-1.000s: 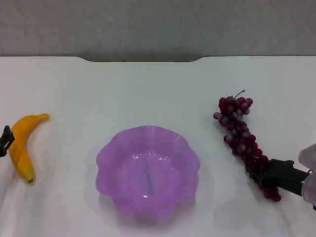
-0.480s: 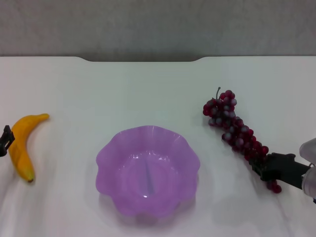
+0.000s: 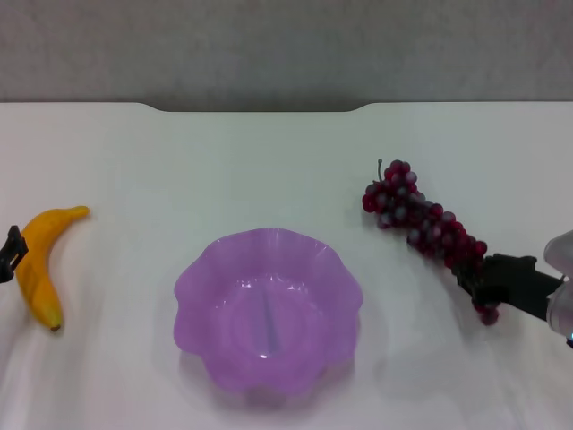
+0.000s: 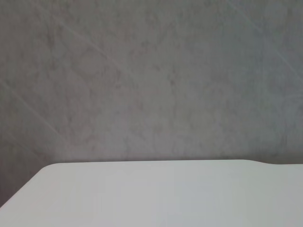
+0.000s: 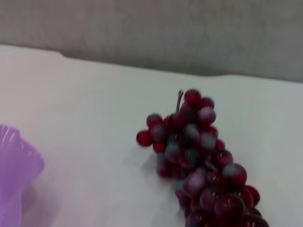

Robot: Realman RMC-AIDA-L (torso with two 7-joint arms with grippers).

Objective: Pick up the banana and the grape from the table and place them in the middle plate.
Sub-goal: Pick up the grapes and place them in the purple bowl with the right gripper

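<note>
Right claw (image 3: 479,285) is clamped on the narrow end of the grape (image 3: 421,224), right of the middle plate (image 3: 268,309). Banana (image 3: 39,265) lies far left on the table (image 3: 269,161) by the left claw (image 3: 9,253).

On the white table (image 3: 269,161), the curved yellow banana (image 3: 40,264) lies flat at my far left. The scalloped purple plate (image 3: 268,309) sits in the middle, empty. To my right, my right pincer (image 3: 479,282) grips the dark red grapes (image 3: 421,224) by their narrow end.
</note>
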